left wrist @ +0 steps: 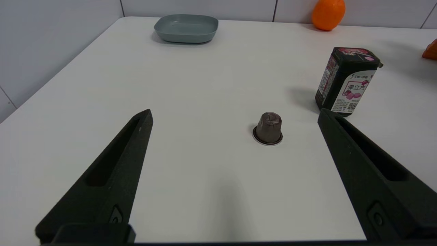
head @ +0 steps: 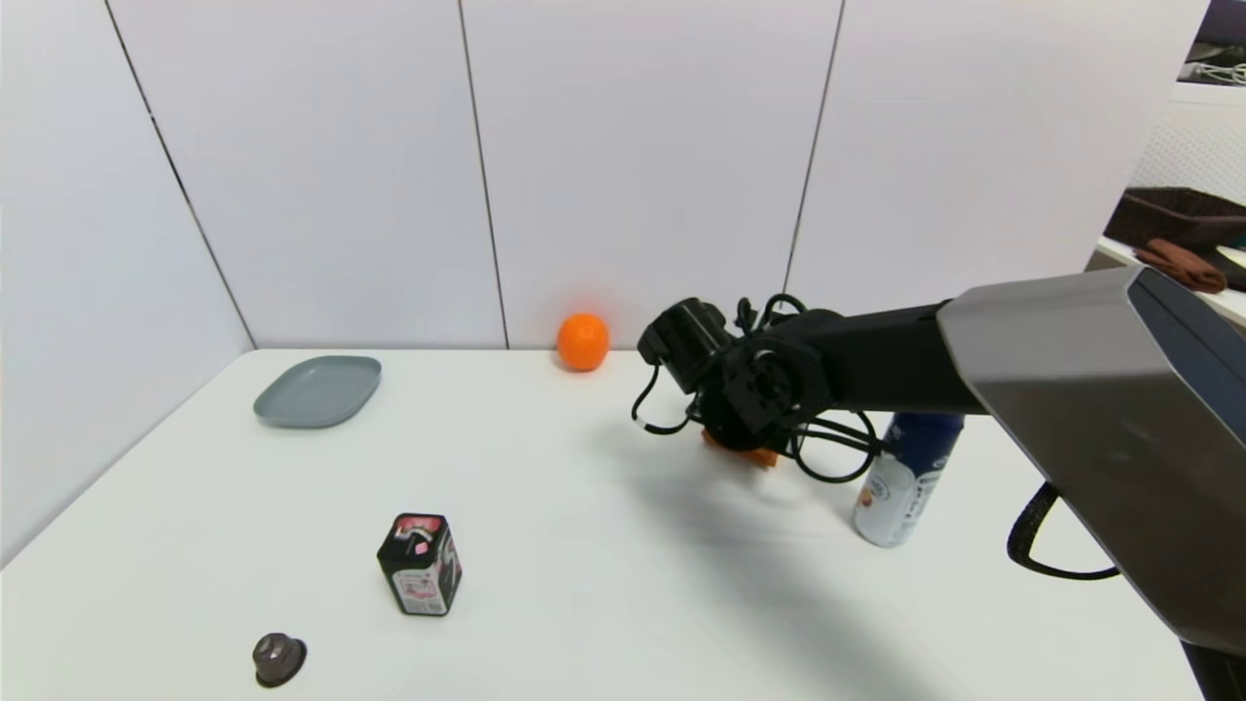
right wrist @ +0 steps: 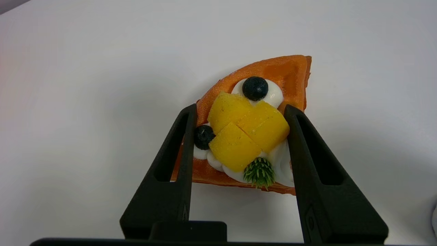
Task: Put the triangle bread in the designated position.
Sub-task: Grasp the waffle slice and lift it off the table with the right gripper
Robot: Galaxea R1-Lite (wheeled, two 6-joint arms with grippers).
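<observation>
Two black fingers (right wrist: 186,136) of the right end effector (right wrist: 240,111) straddle the triangle bread (right wrist: 251,130) on the table (head: 584,545), pressed against its sides (the grasp step). Next it likely needs lifting toward the placement spot. The left end effector (left wrist: 235,116) hovers spread wide, empty.

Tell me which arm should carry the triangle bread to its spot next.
Right. The right gripper already has its fingers along both sides of the triangle bread. The left gripper sits open far off, near the small brown capsule.
</observation>
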